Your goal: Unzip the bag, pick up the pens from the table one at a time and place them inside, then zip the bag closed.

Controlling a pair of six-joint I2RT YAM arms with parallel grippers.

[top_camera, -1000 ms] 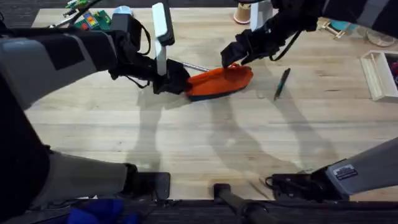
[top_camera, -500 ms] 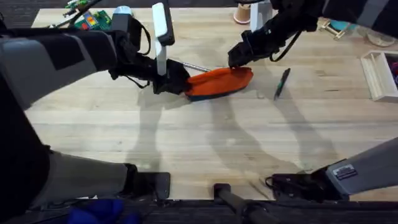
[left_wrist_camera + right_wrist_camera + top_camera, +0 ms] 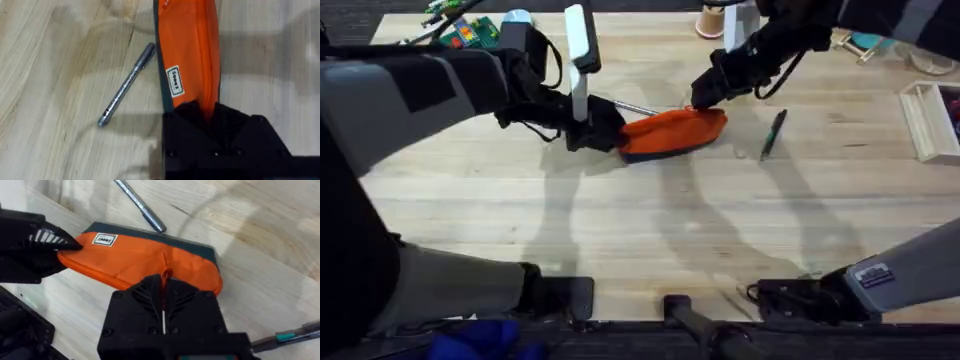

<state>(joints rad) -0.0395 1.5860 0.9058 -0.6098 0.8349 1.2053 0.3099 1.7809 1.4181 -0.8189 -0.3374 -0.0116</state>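
The orange bag (image 3: 672,132) with a dark navy base lies on the table (image 3: 640,230), back of centre. My left gripper (image 3: 600,132) is shut on the bag's left end, and the left wrist view shows the fabric (image 3: 187,50) running into its jaws. My right gripper (image 3: 705,95) is over the bag's right part, shut on the orange zipper pull (image 3: 165,273) on top of the bag (image 3: 135,260). The silver pen (image 3: 625,105) lies just behind the bag. The dark pen (image 3: 773,133) lies to the bag's right, apart from it.
A pale wooden tray (image 3: 925,120) stands at the right edge. A cup (image 3: 712,20) and colourful clutter (image 3: 470,30) sit along the back edge. The near half of the table is bare wood.
My right gripper has closed at the top of the bag. The left gripper, the bag and both pens have stayed in place.
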